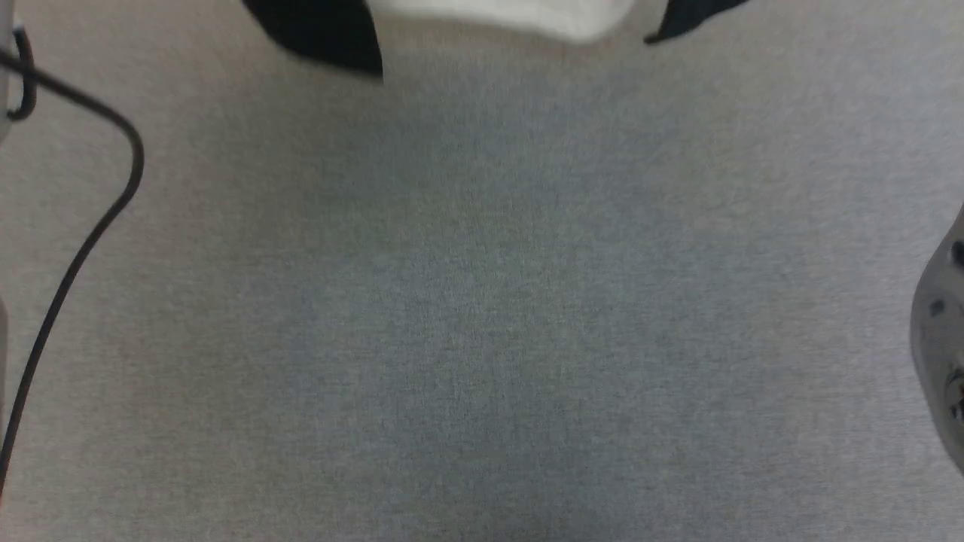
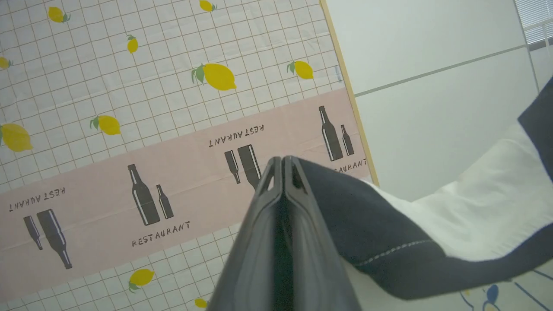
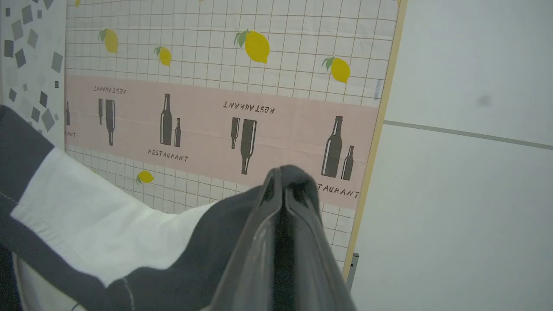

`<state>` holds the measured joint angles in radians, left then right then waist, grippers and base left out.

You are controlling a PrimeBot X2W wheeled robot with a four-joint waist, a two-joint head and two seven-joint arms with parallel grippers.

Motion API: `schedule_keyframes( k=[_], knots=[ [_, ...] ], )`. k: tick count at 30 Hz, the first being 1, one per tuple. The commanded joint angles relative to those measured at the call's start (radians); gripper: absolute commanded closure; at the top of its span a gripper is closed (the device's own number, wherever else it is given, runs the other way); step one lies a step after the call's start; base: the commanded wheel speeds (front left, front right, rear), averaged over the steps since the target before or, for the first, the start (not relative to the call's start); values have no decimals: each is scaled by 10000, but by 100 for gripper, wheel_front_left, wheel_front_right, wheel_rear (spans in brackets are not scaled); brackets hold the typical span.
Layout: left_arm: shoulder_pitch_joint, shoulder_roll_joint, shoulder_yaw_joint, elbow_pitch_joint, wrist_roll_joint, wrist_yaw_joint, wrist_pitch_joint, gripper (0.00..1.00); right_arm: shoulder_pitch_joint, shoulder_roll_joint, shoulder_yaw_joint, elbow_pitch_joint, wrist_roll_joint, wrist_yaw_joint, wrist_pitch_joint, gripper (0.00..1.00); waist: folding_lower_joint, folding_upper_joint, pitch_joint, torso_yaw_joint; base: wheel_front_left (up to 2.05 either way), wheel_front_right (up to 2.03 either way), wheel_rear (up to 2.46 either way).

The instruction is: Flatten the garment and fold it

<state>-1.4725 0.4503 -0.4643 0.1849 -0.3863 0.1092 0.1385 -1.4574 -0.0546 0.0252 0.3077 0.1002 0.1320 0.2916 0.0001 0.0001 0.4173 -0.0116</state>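
You have the garment [image 1: 497, 15] blurred and cut off by the head view's top edge, the cable [image 1: 138, 162] by its left.

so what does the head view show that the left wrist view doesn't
Head view adds: a grey surface, a black cable down its left side, a pale grey robot part at the right edge. Left wrist view adds: the left gripper, shut on the black edge of the garment, a lemon-and-bottle printed backdrop, a white wall. Both: the garment, white and black, at the head view's top edge.

left claw [image 2: 281, 160] and right claw [image 3: 282, 169] are clamped tight.
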Motion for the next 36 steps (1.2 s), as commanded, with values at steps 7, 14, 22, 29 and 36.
schedule_keyframes(
  k=[7,14,22,29,36],
  knots=[
    [-802,-681,-69,1775,526,259,-1954,100,-1289,32,-151,2244,-1111,-13,-1768,100,-1,-1,2530,460,0,0,0],
    [-417,-587,-331,1986,504,-183,-2771,100,-1043,-92,449,2714,-824,-13,-2403,100,-1,-1,2995,536,0,0,0],
    [1345,-318,-897,-26,396,-333,-2858,100,821,-1005,1308,788,863,-13,-2131,100,-1,-1,2593,658,0,0,0],
    [4186,168,-1446,-2656,222,266,-2532,100,4125,-1672,1013,-2590,1980,-13,-1217,100,-1,-1,1760,636,0,0,0],
    [7083,493,-2255,-4385,178,1140,-2245,100,7918,-1454,239,-5047,2212,-13,-543,100,-1,-1,891,523,0,0,0]
  ],
)
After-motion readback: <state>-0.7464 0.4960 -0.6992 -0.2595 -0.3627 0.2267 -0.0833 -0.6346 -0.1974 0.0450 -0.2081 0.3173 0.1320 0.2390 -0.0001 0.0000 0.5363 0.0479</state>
